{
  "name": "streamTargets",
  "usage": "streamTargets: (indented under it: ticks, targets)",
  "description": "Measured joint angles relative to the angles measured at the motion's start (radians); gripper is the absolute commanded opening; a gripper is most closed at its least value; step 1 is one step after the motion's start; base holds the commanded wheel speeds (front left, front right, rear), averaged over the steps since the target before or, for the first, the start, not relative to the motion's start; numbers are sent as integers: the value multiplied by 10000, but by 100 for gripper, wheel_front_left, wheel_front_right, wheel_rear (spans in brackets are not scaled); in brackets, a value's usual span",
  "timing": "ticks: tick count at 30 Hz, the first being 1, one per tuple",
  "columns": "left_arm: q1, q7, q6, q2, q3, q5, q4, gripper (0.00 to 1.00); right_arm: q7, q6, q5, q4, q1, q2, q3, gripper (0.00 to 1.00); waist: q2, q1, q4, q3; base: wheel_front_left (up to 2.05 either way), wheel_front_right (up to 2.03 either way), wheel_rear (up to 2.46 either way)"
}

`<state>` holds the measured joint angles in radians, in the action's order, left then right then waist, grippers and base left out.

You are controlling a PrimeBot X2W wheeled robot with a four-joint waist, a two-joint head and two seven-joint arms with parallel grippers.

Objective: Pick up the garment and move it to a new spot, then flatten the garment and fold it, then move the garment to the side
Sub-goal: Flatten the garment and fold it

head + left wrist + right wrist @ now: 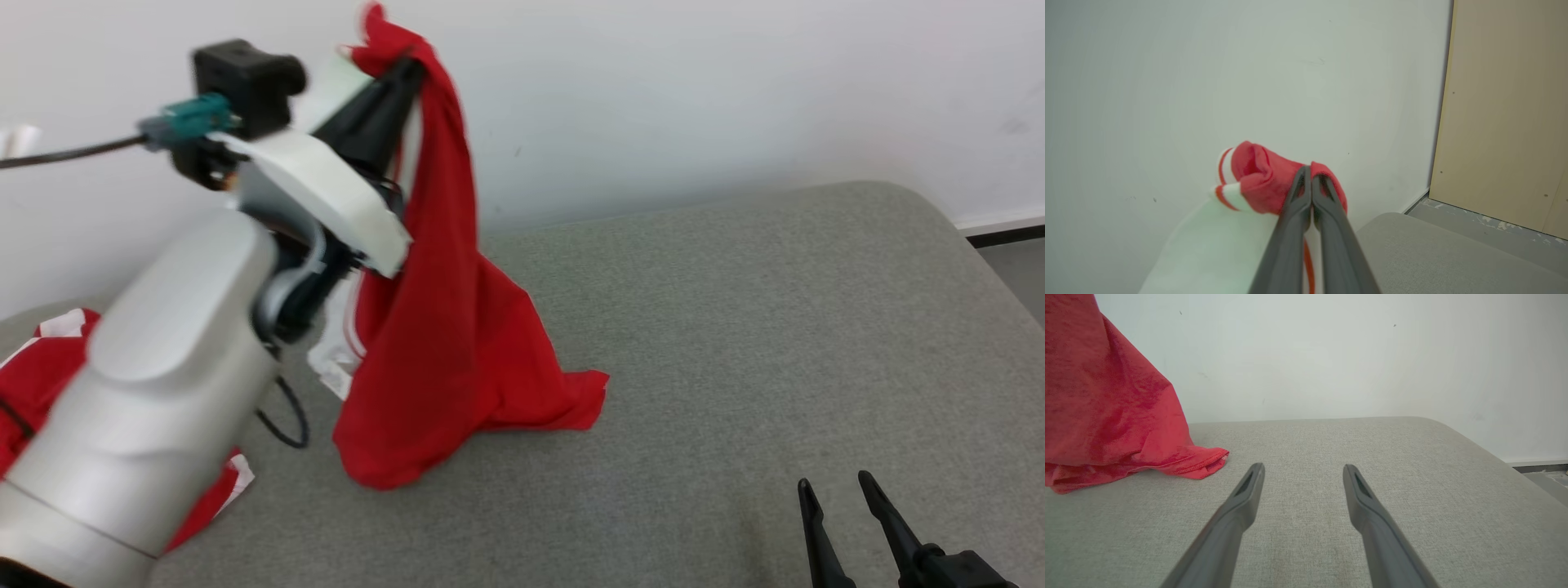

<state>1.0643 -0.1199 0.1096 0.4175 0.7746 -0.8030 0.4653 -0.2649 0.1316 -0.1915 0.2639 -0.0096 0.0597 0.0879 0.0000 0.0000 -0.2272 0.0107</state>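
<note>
The left gripper has its two long dark fingers pressed together, pinching a bunched fold of the red garment. Red cloth with a white, red-striped edge puffs out on either side of the tips. In the head view this gripper is raised high at the upper left, in front of the white wall. The garment hangs down from it in a long red drape. Its lower part spreads onto the grey cushioned surface, left of centre, and one hemmed corner lies flat, pointing right. White panels of the garment show beside the wrist. The pale forearm of the left arm fills the lower left, blurred, and a dark cable runs off from the wrist to the left edge. Partly behind the forearm, a second red-and-white cloth lies on the surface.

The right gripper has its fingers spread wide, with nothing between them. It is low over bare grey surface at the lower right of the head view, well apart from the garment.

Past the surface, the left wrist view shows a strip of grey floor and a beige panel.
</note>
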Motion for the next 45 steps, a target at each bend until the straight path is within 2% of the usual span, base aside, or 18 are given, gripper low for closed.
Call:
streamTargets:
  ticks: [4,11,14,18,19,20,21,30,37,39,45]
  targets:
    - [-411,12,42,-809,537,-29,-40,0,0,0,-40,8,-27,-2,61,100,0,0,-216,21,0,0,0]
    - [-1617,-48,88,-2790,1755,-249,199,0,0,0,-215,27,-195,-21,186,100,0,0,-682,278,0,0,0]
    - [-2060,-59,130,-3264,2332,-261,564,0,0,2,-301,46,-310,-44,301,100,0,0,-959,420,0,0,0]
    - [-2548,-119,142,-3584,3053,-349,1055,0,2,0,-385,94,-318,-61,328,100,0,0,-1334,611,0,0,0]
    - [-2625,-188,146,-3618,3219,-345,1133,37,2,0,-391,109,-323,-67,336,100,0,0,-1421,658,0,0,0]
    - [-2669,-267,144,-3643,3348,-339,1214,82,2,0,-410,117,-330,-67,345,100,0,0,-1499,706,0,0,0]
    - [-2701,-324,144,-3655,3478,-339,1260,100,0,2,-430,127,-350,-71,360,100,0,0,-1577,752,0,0,0]
    - [-2907,-495,-316,-3687,4591,-832,303,100,0,0,-554,161,-357,-90,313,100,0,0,-1733,830,0,0,0]
    - [-2972,-1016,-1085,-3613,4366,-930,295,100,0,0,-518,73,-298,-96,23,100,0,0,-1343,702,0,0,0]
    - [-3073,-1152,-1331,-3317,4050,-930,345,100,2,0,-449,61,-250,-100,-63,100,0,0,-1196,636,0,0,0]
    - [-3711,-1383,-2238,-1896,2913,-840,117,100,2,0,-278,10,-61,-96,-238,100,0,0,-742,392,0,0,0]
